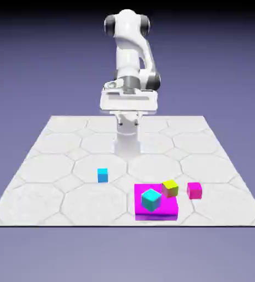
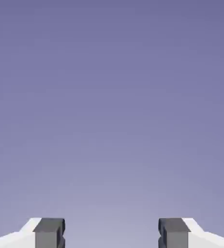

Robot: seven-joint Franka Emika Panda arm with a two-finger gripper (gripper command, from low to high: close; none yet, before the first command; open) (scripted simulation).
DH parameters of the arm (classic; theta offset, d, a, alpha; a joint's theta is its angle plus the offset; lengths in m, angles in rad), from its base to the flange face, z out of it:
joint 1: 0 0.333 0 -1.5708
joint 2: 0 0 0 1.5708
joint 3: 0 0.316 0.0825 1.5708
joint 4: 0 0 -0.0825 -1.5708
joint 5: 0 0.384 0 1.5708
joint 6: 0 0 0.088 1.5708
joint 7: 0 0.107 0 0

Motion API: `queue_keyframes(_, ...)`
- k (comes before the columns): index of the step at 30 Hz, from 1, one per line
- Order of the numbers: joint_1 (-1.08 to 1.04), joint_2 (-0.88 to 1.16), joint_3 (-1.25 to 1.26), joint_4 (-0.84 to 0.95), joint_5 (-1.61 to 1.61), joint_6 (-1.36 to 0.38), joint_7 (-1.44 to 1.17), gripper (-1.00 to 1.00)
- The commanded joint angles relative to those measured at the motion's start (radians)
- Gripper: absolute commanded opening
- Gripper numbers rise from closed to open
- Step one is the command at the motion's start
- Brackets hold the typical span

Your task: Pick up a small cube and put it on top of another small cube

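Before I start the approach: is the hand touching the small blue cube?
Apart; the exterior view shows the hand high above the blue cube.

White Franka arm with dark joints, in smooth, rounded casing
The robot arm (image 1: 128, 52) shows glossy white shells, with round dark-grey caps at its upper joint (image 1: 126, 25) and another at the bend below. A grey collar (image 1: 131, 83) sits above the wide white hand (image 1: 129, 101). The gripper (image 2: 112, 233) has white fingers ending in blocky dark-grey tips (image 2: 50, 232).
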Motion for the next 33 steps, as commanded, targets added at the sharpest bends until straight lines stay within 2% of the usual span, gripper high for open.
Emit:
queue_keyframes(1,0.006,0.036,0.022,0.021,-0.024,-0.031,-0.011,0.00)
queue_keyframes(26,0.162,0.942,0.567,0.550,-0.629,-0.808,-0.280,0.00)
queue_keyframes(28,0.164,0.957,0.575,0.558,-0.638,-0.821,-0.285,0.00)
queue_keyframes(32,0.199,1.093,0.478,0.556,-0.780,-0.714,-0.194,0.00)
queue_keyframes(33,0.199,1.093,0.478,0.556,-0.781,-0.714,-0.193,-1.00)
